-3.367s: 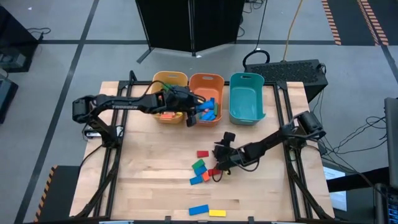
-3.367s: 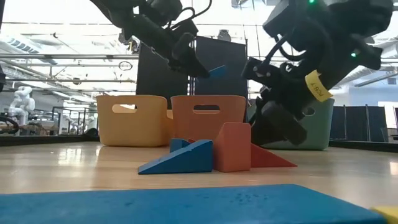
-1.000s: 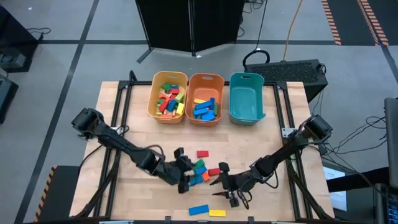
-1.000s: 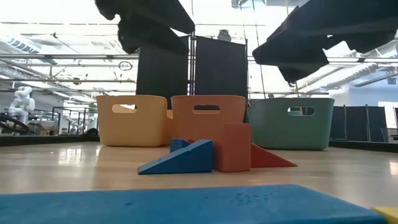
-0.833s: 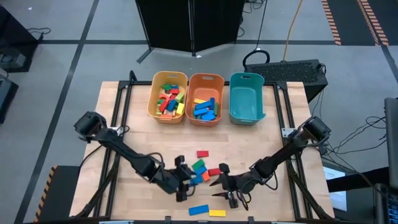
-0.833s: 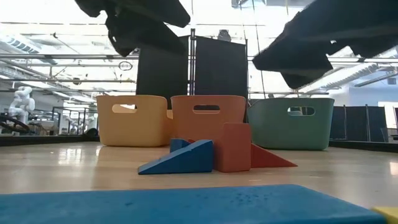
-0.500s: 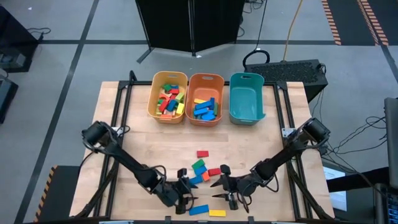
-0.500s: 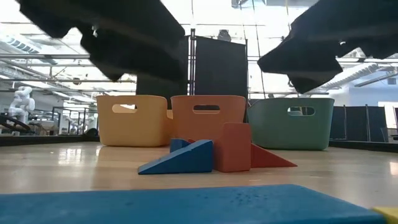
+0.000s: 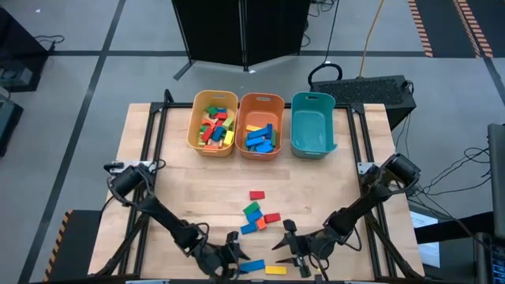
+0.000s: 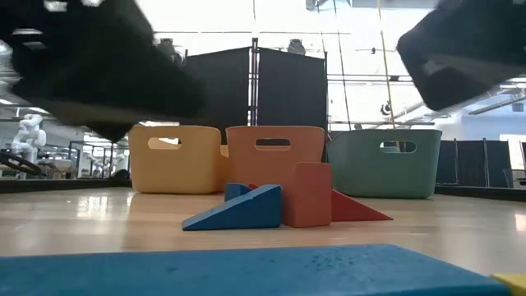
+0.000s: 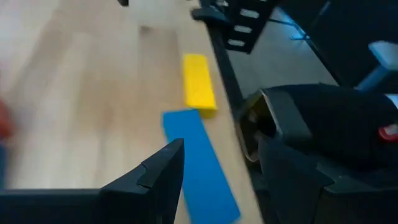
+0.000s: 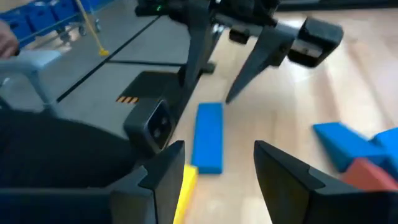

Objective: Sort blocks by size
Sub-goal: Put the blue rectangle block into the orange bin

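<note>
While both arms reach low at the desk's [image 9: 158, 158] near edge, left jaws [image 9: 231, 256] and right jaws [image 9: 293, 254] stand open and empty — flanking the blue bar [image 9: 252, 266] and yellow bar [image 9: 276, 270]; other blocks [image 9: 259, 217] lie mid-desk.

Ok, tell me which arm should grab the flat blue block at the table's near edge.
Probably left: the left gripper, open, hangs right beside the blue block. The right gripper, also open, sits nearer the yellow block.
</note>
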You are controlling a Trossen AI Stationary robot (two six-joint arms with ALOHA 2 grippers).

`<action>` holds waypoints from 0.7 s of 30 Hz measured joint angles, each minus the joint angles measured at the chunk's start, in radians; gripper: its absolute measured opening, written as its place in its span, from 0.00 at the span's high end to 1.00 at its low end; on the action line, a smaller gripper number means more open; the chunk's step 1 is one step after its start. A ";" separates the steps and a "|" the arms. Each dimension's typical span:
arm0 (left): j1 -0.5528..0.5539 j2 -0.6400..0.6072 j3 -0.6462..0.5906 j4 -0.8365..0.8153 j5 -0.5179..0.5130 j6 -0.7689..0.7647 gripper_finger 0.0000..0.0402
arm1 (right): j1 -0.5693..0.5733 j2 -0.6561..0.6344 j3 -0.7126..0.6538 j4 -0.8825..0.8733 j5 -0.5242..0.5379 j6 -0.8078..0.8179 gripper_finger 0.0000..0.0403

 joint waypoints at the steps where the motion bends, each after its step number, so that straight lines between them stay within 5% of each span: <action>1: -0.008 0.009 0.000 0.005 -0.004 0.000 0.49 | 0.008 0.017 0.011 -0.001 0.001 0.000 0.55; 9: -0.046 0.058 0.000 -0.001 -0.148 0.000 0.49 | 0.039 0.167 0.181 -0.120 0.044 -0.033 0.55; 21: -0.060 0.096 0.002 0.002 -0.159 -0.009 0.49 | 0.043 0.324 0.441 -0.426 0.080 0.002 0.55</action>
